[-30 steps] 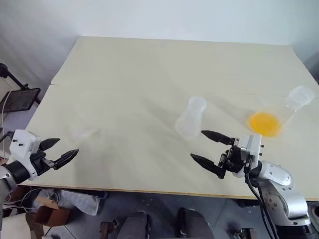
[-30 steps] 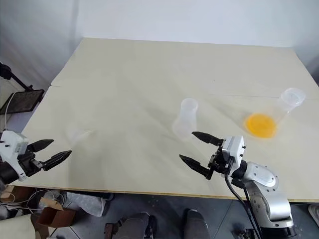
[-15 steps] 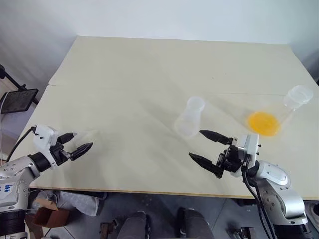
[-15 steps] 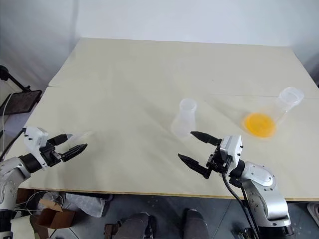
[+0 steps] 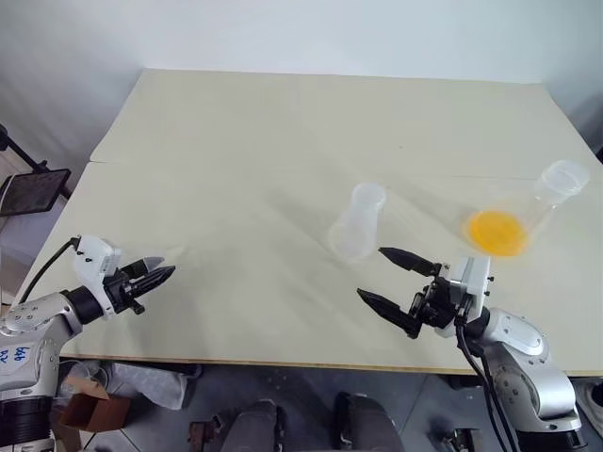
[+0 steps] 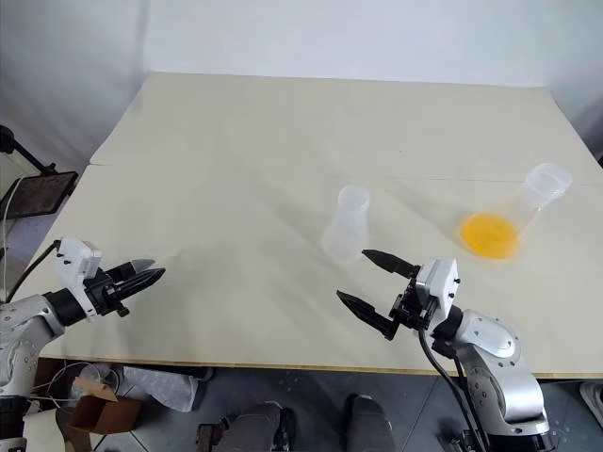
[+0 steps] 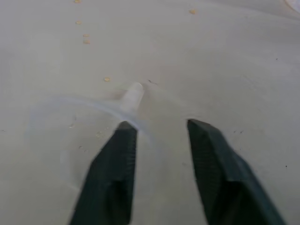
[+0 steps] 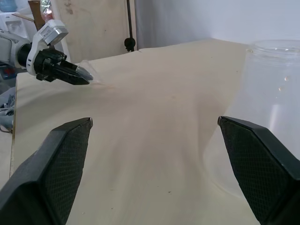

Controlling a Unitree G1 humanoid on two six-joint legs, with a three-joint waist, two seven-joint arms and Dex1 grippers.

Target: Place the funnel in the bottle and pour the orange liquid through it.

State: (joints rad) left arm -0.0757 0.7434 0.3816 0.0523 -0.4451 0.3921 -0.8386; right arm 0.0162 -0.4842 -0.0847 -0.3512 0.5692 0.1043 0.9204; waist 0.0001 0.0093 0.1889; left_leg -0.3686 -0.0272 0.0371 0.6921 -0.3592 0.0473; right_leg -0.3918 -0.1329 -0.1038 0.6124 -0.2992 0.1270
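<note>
The faint clear funnel [image 7: 84, 126] lies on its side near the table's front left edge, spout pointing away. My left gripper [image 5: 158, 275] has closed in on its rim, with one finger [image 7: 117, 154] over the mouth and the other outside. The small clear bottle [image 5: 358, 221] stands upright mid-table. The orange liquid [image 5: 497, 233] pools in a larger clear flask [image 5: 561, 184] at the right. My right gripper [image 5: 371, 273] hovers wide open and holds nothing, just in front of the bottle.
The pale table [image 5: 283, 132] stretches bare behind the glassware. A black stand [image 5: 24, 188] sits off the left edge. Boxes and cables lie on the floor below the front left corner.
My left gripper moved in to the funnel, and its fingers went from wide open to nearly together on the rim. The right arm, bottle and flask stayed put.
</note>
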